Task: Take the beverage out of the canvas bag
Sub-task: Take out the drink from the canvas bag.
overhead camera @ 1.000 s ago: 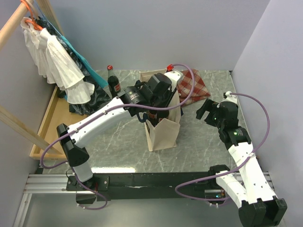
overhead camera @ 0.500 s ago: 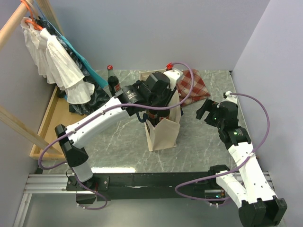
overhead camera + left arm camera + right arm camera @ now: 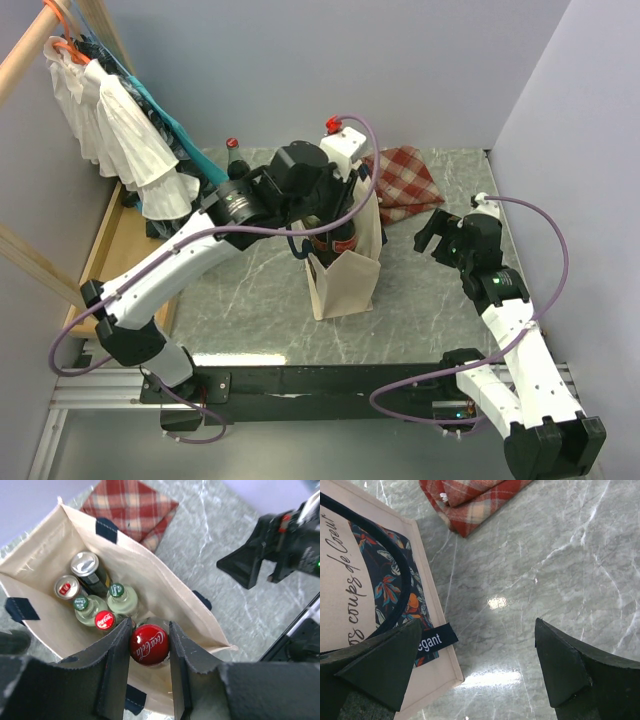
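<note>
A grey marbled surface (image 3: pixel 250 290) fills the floor of this walled-in corner, with clothes (image 3: pixel 120 130) hanging on a wooden rail at the far left. The canvas bag (image 3: pixel 345 280) stands upright near the middle of it, mouth open. The left arm reaches over the bag, and the left hand (image 3: pixel 149 630) is pinched on the neck of a red-capped cola bottle (image 3: pixel 149 645) at the near end of the bag's mouth. That cap sits closer to the wrist camera than the other drinks, and the bottle's body is inside the bag. Deeper in the bag I can see two green-capped bottles (image 3: pixel 116 591), a smaller red cap (image 3: pixel 104 620) and two can tops (image 3: pixel 84 563). A red checked cloth (image 3: pixel 405 180) lies folded behind the bag to the right. Another cola bottle (image 3: pixel 233 160) stands on the surface behind the left arm. The right hand (image 3: pixel 430 236) hangs to the right of the bag, fingers spread wide, holding nothing.
</note>
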Available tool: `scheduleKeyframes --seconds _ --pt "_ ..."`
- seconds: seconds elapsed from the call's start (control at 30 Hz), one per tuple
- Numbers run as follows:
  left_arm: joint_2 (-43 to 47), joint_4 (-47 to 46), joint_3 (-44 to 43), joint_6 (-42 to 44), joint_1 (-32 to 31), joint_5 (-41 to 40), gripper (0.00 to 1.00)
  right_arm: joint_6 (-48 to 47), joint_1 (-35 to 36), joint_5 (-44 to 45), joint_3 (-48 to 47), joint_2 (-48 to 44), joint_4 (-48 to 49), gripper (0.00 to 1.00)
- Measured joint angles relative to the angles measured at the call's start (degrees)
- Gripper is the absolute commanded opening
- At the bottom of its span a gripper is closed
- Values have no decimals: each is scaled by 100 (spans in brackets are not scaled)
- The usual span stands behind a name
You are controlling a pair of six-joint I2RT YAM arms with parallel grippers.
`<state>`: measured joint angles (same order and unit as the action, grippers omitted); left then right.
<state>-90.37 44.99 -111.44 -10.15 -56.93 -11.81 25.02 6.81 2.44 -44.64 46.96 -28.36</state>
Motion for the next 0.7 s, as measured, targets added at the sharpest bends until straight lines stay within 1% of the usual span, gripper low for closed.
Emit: scheduleKeyframes --seconds 0.7 --pt "662 -7 -79 127 0 -11 1 -2 0 -2 9 11 2 100"
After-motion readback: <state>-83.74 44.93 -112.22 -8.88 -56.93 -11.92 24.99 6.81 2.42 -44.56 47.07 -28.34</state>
